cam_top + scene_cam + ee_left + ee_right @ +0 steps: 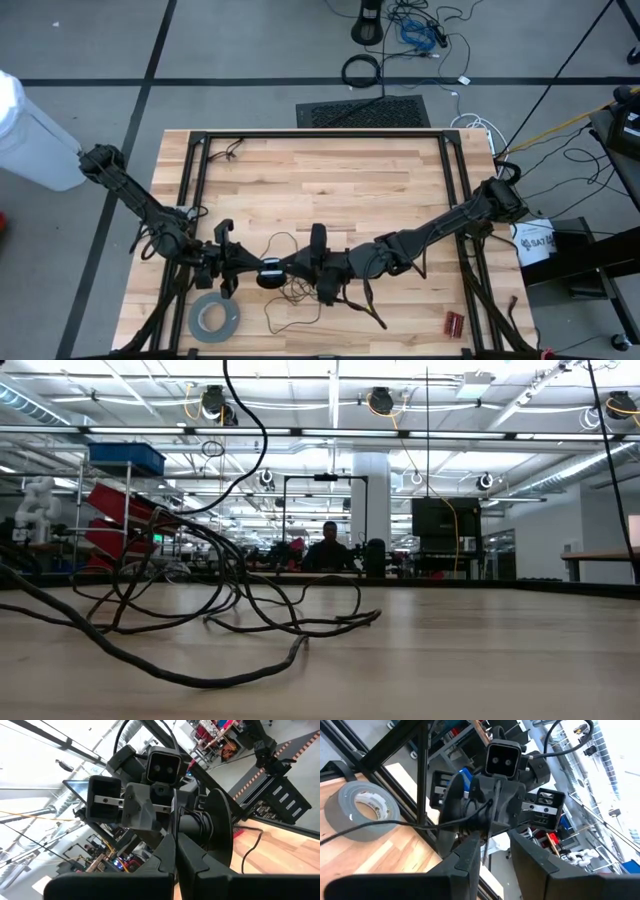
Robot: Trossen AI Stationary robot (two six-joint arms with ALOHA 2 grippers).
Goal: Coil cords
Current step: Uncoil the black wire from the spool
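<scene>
Most of the thin dark wire (290,292) lies uncoiled, sprawling in loose loops over the pale wooden desk (330,180) below the two arms, so the coiling looks barely begun (judging by the slack). The small round black disc (270,272) it joins sits raised between the grippers. The left gripper (176,851) has its fingers pressed together against the disc; the right gripper (496,851) faces it, fingers apart around the wire.

On the pale wooden slatted worktop (330,170), the left claw (252,268) and right claw (292,268) meet near the front edge, the small round black disc (270,271) between them. Its thin dark wire (300,292) sprawls around them. The wide grey tape roll (214,317) lies in front of the left claw.
</scene>
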